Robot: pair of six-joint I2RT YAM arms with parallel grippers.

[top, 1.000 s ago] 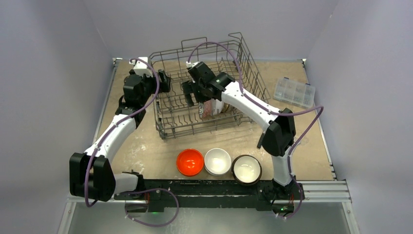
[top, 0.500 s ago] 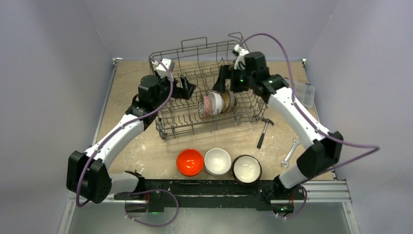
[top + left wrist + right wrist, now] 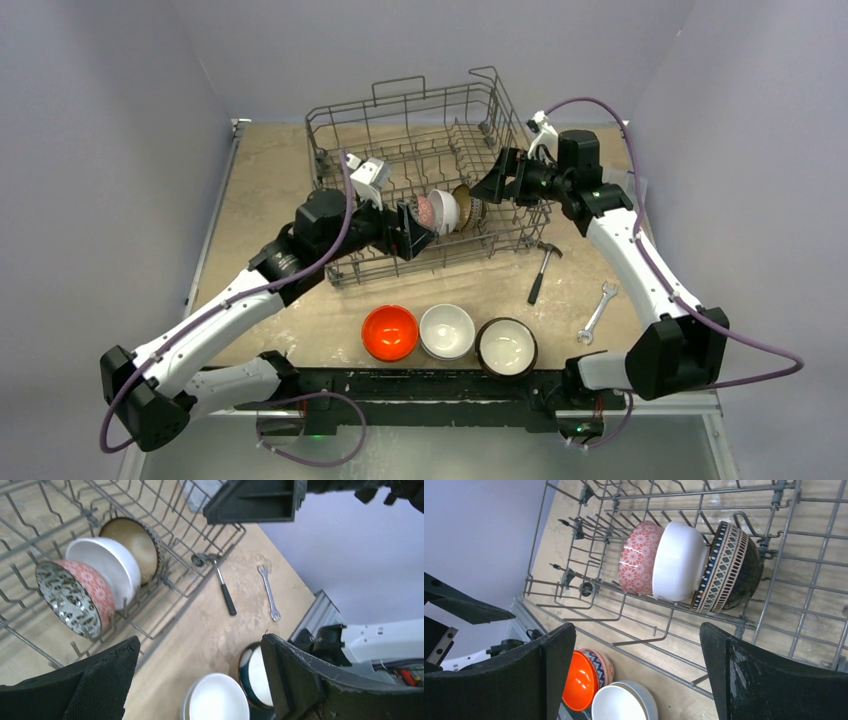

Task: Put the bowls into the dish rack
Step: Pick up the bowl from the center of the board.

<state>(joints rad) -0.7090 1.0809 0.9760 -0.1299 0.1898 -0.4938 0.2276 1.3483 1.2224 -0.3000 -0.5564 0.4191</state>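
A red-patterned bowl (image 3: 424, 213), white bowl (image 3: 444, 210) and brown bowl (image 3: 465, 205) stand on edge in the dish rack (image 3: 345, 268), between the left gripper (image 3: 412, 230) and right gripper (image 3: 495, 187), both spread apart and empty.

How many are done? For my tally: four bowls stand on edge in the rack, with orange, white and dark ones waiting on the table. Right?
No: three, not four. The right wrist view shows the red-patterned bowl, the white bowl and the dark patterned bowl in the dish rack. The rest holds.
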